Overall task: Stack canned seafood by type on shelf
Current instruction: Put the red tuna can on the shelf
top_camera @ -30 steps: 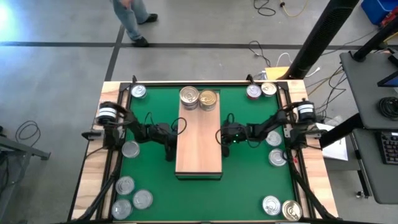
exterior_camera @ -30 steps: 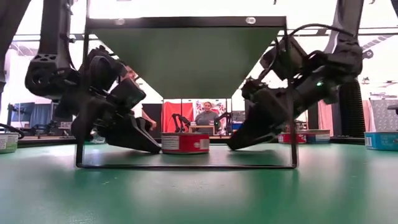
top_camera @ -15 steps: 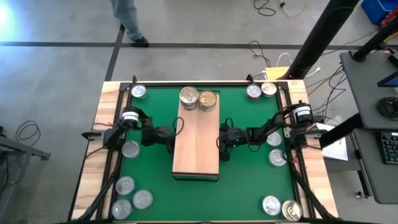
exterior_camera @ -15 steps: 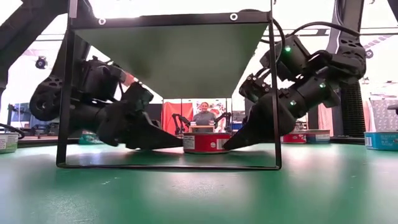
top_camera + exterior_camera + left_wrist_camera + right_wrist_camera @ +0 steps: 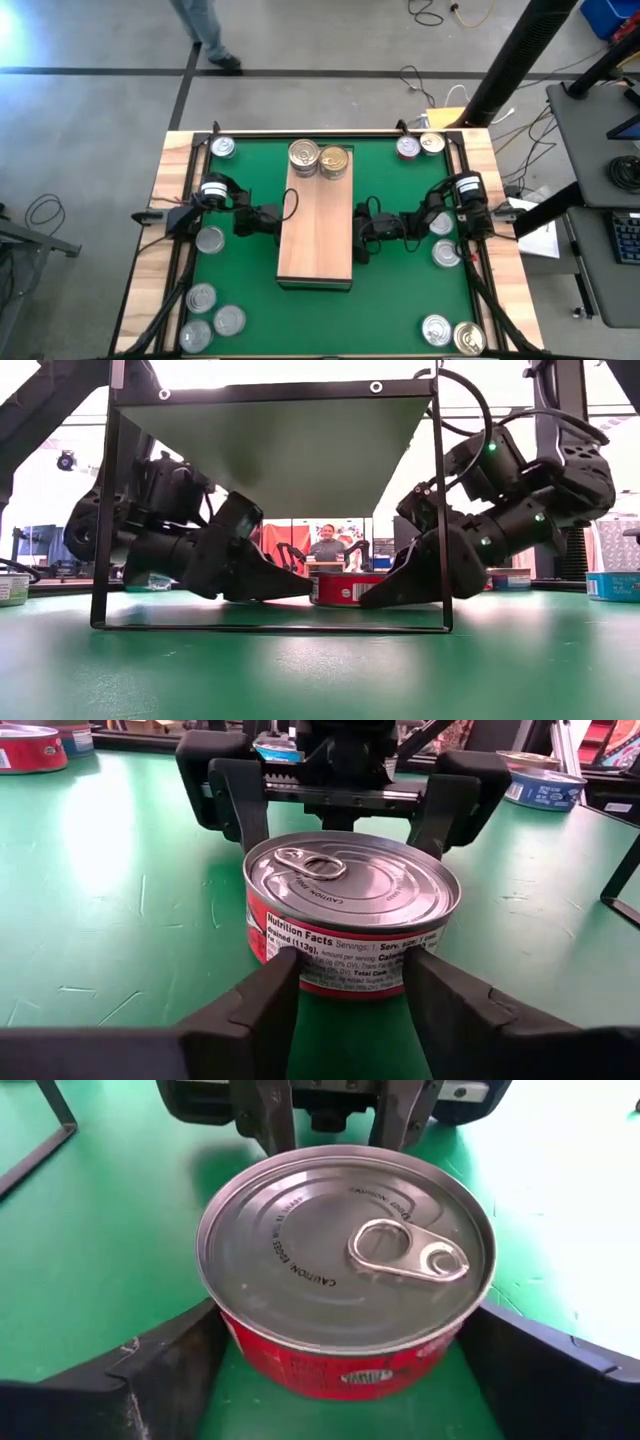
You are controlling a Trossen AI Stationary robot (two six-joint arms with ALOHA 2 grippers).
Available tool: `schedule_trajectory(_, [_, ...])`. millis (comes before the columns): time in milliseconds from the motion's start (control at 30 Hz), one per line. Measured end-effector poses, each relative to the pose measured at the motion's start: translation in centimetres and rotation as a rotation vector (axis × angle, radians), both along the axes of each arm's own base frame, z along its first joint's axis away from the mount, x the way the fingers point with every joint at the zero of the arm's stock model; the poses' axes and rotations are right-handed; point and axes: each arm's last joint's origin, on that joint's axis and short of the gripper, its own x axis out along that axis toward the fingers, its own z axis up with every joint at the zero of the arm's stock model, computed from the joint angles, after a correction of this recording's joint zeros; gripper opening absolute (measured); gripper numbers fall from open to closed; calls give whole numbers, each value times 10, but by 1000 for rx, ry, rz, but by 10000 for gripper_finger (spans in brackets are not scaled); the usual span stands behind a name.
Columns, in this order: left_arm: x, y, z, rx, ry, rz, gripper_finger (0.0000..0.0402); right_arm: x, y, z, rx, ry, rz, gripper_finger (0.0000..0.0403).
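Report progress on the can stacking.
Done: a silver-topped can and a gold-topped can sit side by side at the shelf's far end. In hand: left claw and right claw meet at a red-labelled can under it. Left: many loose cans around it.

Even overhead light falls on the desk [image 5: 240, 160] in the high view, with short soft shadows beside the shelf [image 5: 317, 225] and a bright patch of floor glare at 10 o'clock. In the low view the room behind is strongly backlit, so both arms read as near silhouettes and the shelf's underside is dim; the near mat at 6 o'clock is out of focus. In the wrist views the can [image 5: 350, 910] is sharp, its lid and the mat carry pale sheen, and far objects soften.
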Motion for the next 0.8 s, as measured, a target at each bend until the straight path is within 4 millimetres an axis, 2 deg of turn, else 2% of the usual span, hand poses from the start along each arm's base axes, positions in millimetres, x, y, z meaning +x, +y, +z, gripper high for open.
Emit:
schedule_trajectory(433, [0,3,0,-5,-1,86,158,-6,1,2,-87,-42,-54,393])
schedule_trajectory(800, [11,-1,0,30,7,92,158,-4,0,5,-19,-45,9,397])
